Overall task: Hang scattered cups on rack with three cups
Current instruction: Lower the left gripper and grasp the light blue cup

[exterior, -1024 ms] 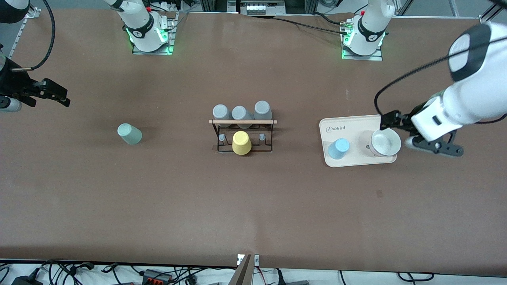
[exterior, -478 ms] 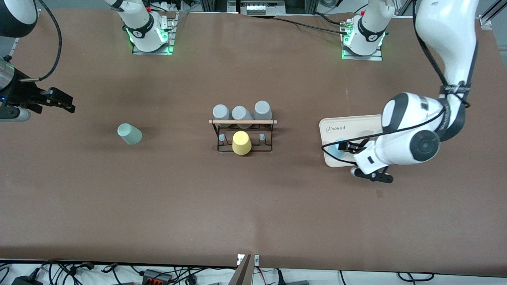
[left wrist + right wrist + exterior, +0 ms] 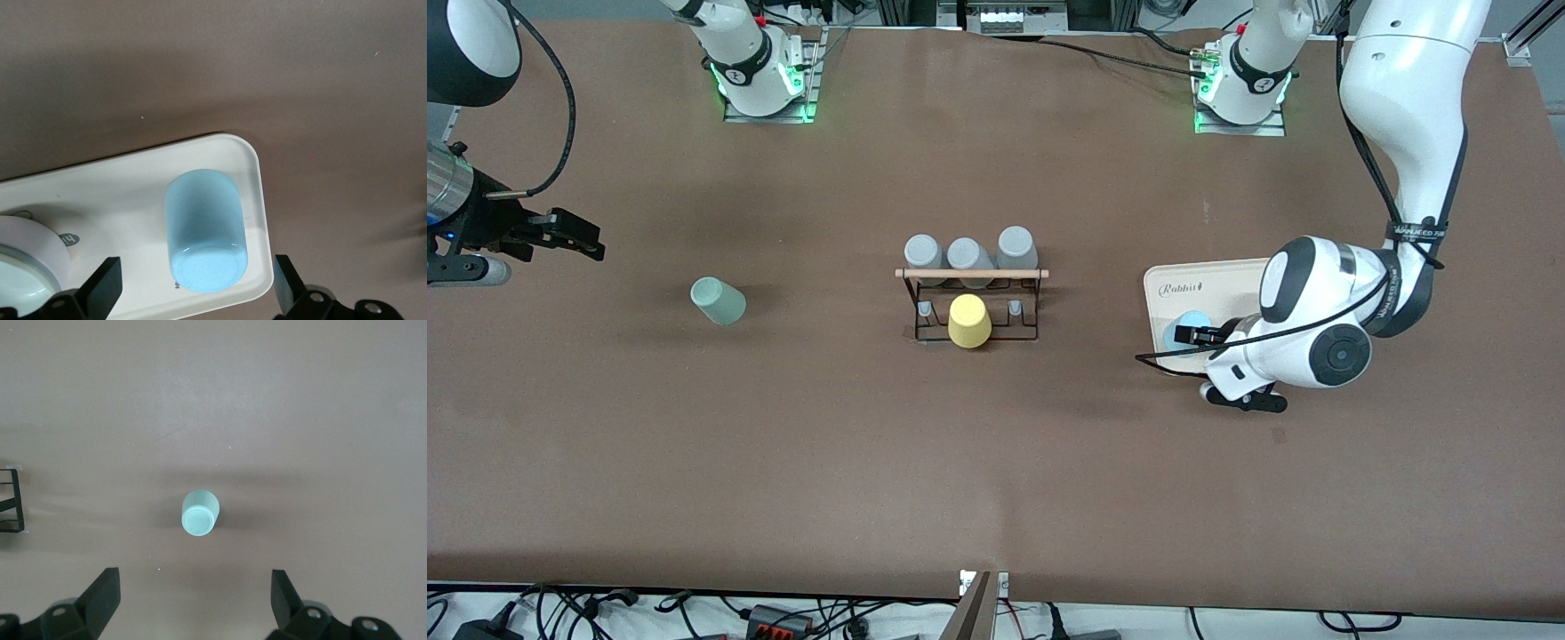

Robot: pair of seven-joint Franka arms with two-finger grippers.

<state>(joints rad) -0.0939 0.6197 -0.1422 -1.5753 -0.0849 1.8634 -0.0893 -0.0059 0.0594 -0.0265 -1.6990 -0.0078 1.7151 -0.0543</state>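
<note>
The light blue cup (image 3: 1189, 322) stands base up on the cream tray (image 3: 1209, 283). My left gripper (image 3: 1193, 336) hangs open just over it, and in the left wrist view the cup (image 3: 203, 230) lies between the spread fingers (image 3: 100, 290) of that gripper (image 3: 195, 285). The pale mint cup (image 3: 718, 300) stands base up on the table toward the right arm's end. My right gripper (image 3: 574, 235) is open and empty, in the air short of that cup (image 3: 199, 512). The black wire rack (image 3: 971, 307) with its wooden rod (image 3: 971, 274) stands mid-table.
Three grey cups (image 3: 967, 253) sit along the rack's side nearer the bases. A yellow cup (image 3: 968, 321) sits on its side nearer the camera. A white bowl (image 3: 20, 267) shares the tray and is hidden under the left arm in the front view.
The left arm swung in over the tray from its outer end, lowered, and now has its gripper at the blue cup. The right gripper edged slightly toward the mint cup.
</note>
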